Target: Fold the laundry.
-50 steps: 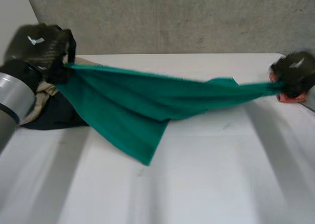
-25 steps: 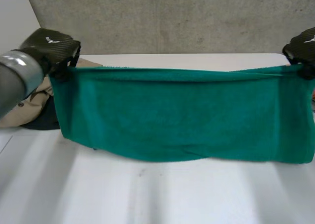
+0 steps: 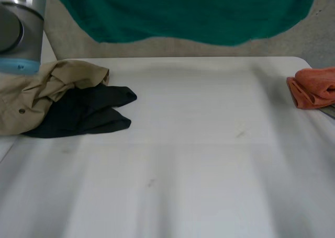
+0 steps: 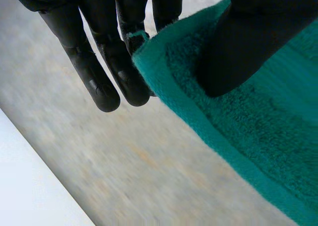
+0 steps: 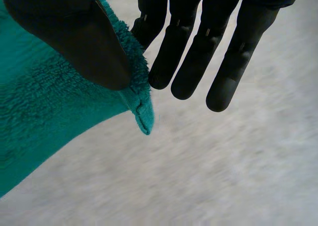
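While the left hand (image 4: 97, 74) pinches one corner of a green towel (image 3: 183, 13) between thumb and fingers, the towel hangs spread high above the far side of the white table (image 3: 199, 159). A tan garment (image 3: 47, 91) and a black garment (image 3: 84, 112) lie heaped at the left and an orange cloth (image 3: 314, 86) at the right edge. The right hand (image 5: 191, 57) clamps the towel's opposite corner.

Green towel (image 3: 183, 13) hangs spread aloft; beige garment (image 3: 47, 89), black garment (image 3: 84, 112) and orange cloth (image 3: 314, 86) lie crumpled below.
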Robot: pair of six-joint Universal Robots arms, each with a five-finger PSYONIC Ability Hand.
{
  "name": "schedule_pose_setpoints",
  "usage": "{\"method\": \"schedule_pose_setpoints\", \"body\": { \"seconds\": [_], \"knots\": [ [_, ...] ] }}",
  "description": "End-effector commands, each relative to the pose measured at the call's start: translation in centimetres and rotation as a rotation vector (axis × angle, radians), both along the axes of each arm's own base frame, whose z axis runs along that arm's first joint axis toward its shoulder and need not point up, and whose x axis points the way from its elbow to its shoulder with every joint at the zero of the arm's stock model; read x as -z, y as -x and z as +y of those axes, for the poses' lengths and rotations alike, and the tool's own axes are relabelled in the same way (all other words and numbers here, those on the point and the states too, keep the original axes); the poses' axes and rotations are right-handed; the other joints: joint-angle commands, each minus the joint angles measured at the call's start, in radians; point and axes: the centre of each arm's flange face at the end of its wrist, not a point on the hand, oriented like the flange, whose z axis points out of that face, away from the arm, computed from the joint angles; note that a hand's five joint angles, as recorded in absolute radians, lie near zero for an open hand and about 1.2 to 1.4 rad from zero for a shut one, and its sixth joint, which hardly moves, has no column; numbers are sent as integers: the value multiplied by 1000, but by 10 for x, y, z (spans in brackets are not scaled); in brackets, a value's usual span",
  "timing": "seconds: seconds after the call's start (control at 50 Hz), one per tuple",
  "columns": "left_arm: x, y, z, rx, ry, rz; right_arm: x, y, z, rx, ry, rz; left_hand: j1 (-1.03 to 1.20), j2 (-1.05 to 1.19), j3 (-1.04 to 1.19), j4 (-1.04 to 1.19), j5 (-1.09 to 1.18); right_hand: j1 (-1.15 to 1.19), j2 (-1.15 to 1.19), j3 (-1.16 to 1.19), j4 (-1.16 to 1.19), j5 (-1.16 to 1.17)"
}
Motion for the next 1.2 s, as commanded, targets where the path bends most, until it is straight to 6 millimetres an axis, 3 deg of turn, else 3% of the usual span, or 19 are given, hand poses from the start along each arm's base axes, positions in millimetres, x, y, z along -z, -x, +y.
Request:
{"method": "schedule_pose_setpoints", "body": {
  "seconds": [0.02, 0.06, 0.12, 0.2, 0.26, 0.32, 0.46, 0.48, 0.52, 0.54, 0.62, 0.68, 0.74, 0.82, 0.84, 0.98, 1.2],
  "knots": [
    [89, -4, -2, 28, -265, -33, 89, -15, -2, -40, -323, 70, 228, 195, 201, 193, 240, 266, 218, 209, 199, 206],
    [114, -4, -1, 30, -327, -50, 108, -16, -2, -37, -382, 86, 228, 195, 201, 193, 240, 266, 218, 209, 199, 206],
    [169, -4, 9, 39, -483, -90, 154, -21, 6, -39, -528, 143, 228, 195, 201, 193, 240, 266, 218, 209, 199, 206],
    [208, -7, 30, 47, -621, -127, 185, -21, 19, -37, -658, 201, 228, 195, 201, 193, 240, 266, 218, 209, 199, 206],
    [222, -13, 52, 44, -713, -150, 197, -17, 32, -35, -746, 235, 228, 195, 201, 193, 240, 266, 218, 209, 199, 206],
    [226, -18, 75, 46, -790, -180, 202, -9, 53, -29, -863, 269, 228, 195, 201, 193, 240, 266, 218, 209, 199, 206],
    [219, -39, 165, 41, -1047, -383, 188, 31, 126, 18, -1161, 424, 228, 195, 201, 193, 240, 266, 218, 209, 199, 206],
    [213, -46, 186, 38, -1096, -433, 185, 40, 145, 17, -1216, 487, 228, 195, 201, 193, 240, 266, 218, 209, 199, 206],
    [208, -53, 206, 34, -1141, -485, 180, 49, 164, 10, -1253, 563, 228, 195, 201, 193, 240, 266, 218, 209, 199, 206],
    [203, -60, 222, 31, -1186, -529, 180, 53, 171, 5, -1263, 600, 228, 195, 201, 193, 240, 266, 218, 209, 199, 206],
    [190, -71, 240, 34, -1213, -598, 172, 69, 178, 10, -1157, 736, 228, 195, 201, 193, 240, 266, 218, 209, 199, 206],
    [180, -69, 233, 61, -1140, -602, 173, 69, 170, 17, -1120, 711, 228, 195, 201, 193, 240, 266, 218, 209, 199, 206],
    [174, -58, 211, 98, -1034, -583, 180, 67, 146, 26, -1089, 637, 228, 195, 201, 193, 240, 266, 218, 209, 199, 206],
    [178, -40, 169, 87, -929, -530, 191, 46, 113, 16, -1021, 555, 228, 195, 201, 193, 240, 266, 218, 209, 199, 206],
    [181, -34, 151, 65, -902, -513, 195, 38, 100, 23, -991, 530, 228, 195, 201, 193, 240, 266, 218, 209, 199, 206],
    [200, -3, 95, -35, -844, -485, 217, 19, 47, 67, -883, 448, 228, 195, 201, 193, 240, 266, 218, 209, 199, 206],
    [231, 23, 42, -87, -786, -506, 241, -12, 3, 51, -681, 437, 228, 195, 201, 193, 240, 266, 218, 209, 199, 206]
  ]
}}
